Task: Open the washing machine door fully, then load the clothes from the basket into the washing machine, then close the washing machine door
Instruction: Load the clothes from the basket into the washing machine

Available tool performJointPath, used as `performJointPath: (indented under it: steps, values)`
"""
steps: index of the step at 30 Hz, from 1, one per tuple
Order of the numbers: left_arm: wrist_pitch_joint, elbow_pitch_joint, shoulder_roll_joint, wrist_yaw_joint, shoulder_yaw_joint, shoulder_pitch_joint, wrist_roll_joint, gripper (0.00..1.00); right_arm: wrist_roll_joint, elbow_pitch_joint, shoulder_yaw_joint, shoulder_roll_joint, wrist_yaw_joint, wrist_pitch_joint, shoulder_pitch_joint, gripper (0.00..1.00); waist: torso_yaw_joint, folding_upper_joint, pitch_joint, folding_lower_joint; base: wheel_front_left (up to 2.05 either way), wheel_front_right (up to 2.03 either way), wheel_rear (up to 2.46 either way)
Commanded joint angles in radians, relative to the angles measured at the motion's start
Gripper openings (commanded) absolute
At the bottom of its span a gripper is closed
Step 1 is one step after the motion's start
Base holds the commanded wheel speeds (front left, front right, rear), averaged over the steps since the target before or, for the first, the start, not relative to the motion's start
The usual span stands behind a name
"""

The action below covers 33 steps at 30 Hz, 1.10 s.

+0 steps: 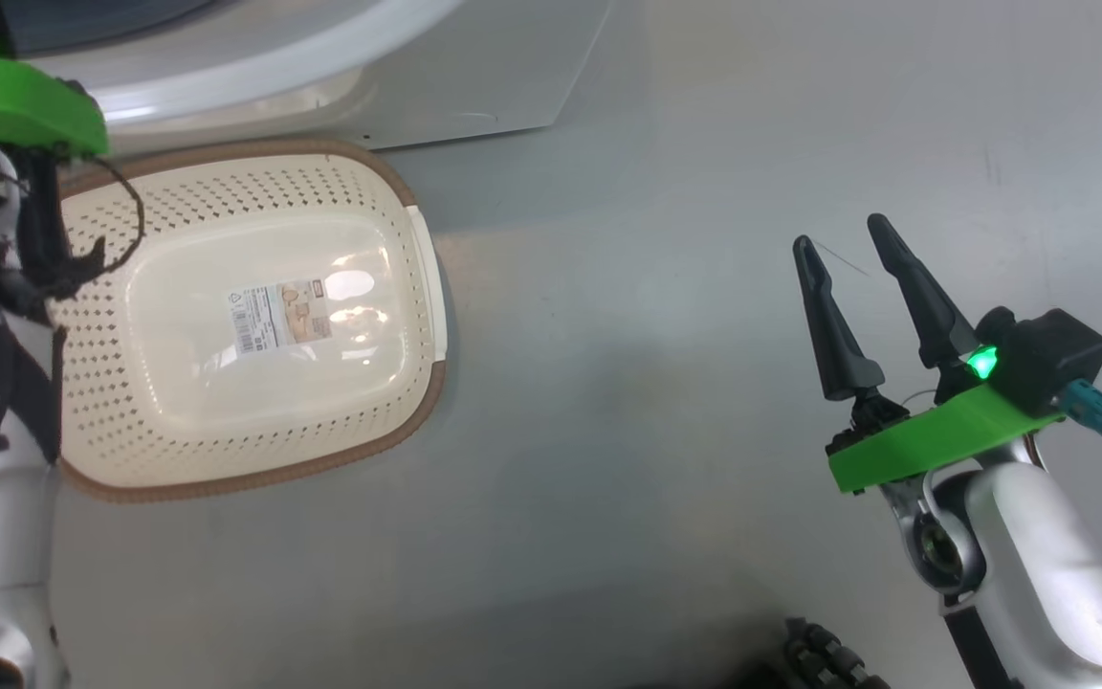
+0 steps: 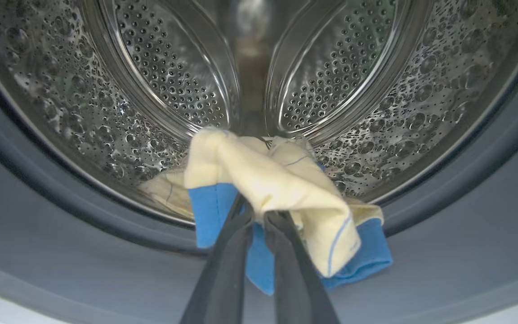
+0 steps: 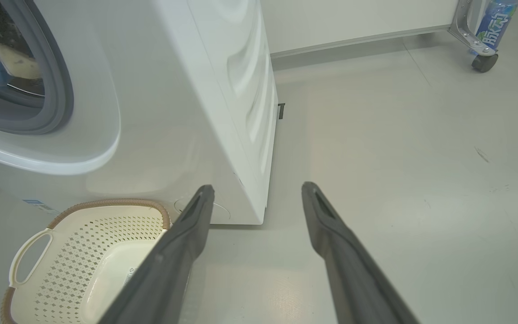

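A pale yellow garment with blue cuffs, one of the clothes (image 2: 281, 180), lies over the lip of the steel drum (image 2: 376, 90) and hangs onto the grey gasket (image 2: 466, 202). My left gripper (image 2: 258, 212) is shut on its fold at the mouth of the washing machine (image 3: 173, 112). The same garment (image 3: 11, 60) shows inside the opening in the right wrist view. The cream basket (image 1: 254, 478) sits on the floor in front of the washing machine (image 1: 274, 57), holding only its sticker. My right gripper (image 1: 840, 230) hangs open over bare floor, right of the basket (image 3: 106, 207). The washing machine door is out of view.
My left forearm and its green wrist plate (image 1: 15, 105) reach over the basket's left side toward the washer. A blue bottle (image 3: 495, 22) stands on a wheeled frame with a castor (image 3: 484, 63) far behind the washer. Grey floor (image 1: 656, 431) stretches between basket and right arm.
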Motion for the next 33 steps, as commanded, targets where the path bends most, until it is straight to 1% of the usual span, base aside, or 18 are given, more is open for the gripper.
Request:
performJointPath:
  steps: [1,7,12,17,24,29,33]
  values:
    - [0.017,-0.028,0.055,0.005,0.019,-0.044,0.008,0.0,0.008,-0.022,0.02,-0.001,0.004,-0.01,0.024,1.0,-0.005,0.0,-0.003,0.0,0.0,0.0,0.0]
    - [0.102,0.014,0.09,-0.004,0.0,-0.148,0.013,0.0,0.019,-0.023,0.03,-0.001,0.004,-0.01,0.022,1.0,-0.025,0.0,0.003,0.0,0.0,0.0,0.0]
    - [0.147,0.065,0.115,-0.01,-0.016,-0.232,0.022,0.0,0.026,-0.026,0.032,-0.001,0.004,-0.01,0.019,1.0,-0.037,0.0,0.027,0.0,0.0,0.0,0.0]
    - [0.161,0.125,0.128,-0.016,-0.025,-0.299,0.021,0.0,0.025,-0.029,0.031,0.002,0.004,-0.01,0.016,1.0,-0.043,0.0,0.057,0.0,0.0,0.0,0.0]
    - [0.16,0.19,0.142,-0.029,-0.044,-0.348,0.022,0.0,0.026,-0.032,0.028,0.003,0.004,-0.01,0.021,1.0,-0.042,0.0,0.083,0.0,0.0,0.0,0.0]
    - [0.165,0.231,0.126,-0.049,-0.094,-0.4,0.026,0.0,0.027,-0.035,0.026,-0.003,0.004,-0.01,0.033,1.0,-0.025,0.0,0.105,0.0,0.0,0.0,0.0]
    - [0.149,0.273,0.112,-0.054,-0.122,-0.443,0.032,0.0,0.024,-0.04,0.028,-0.003,0.004,-0.01,0.037,1.0,-0.022,0.0,0.116,0.0,0.0,0.0,0.0]
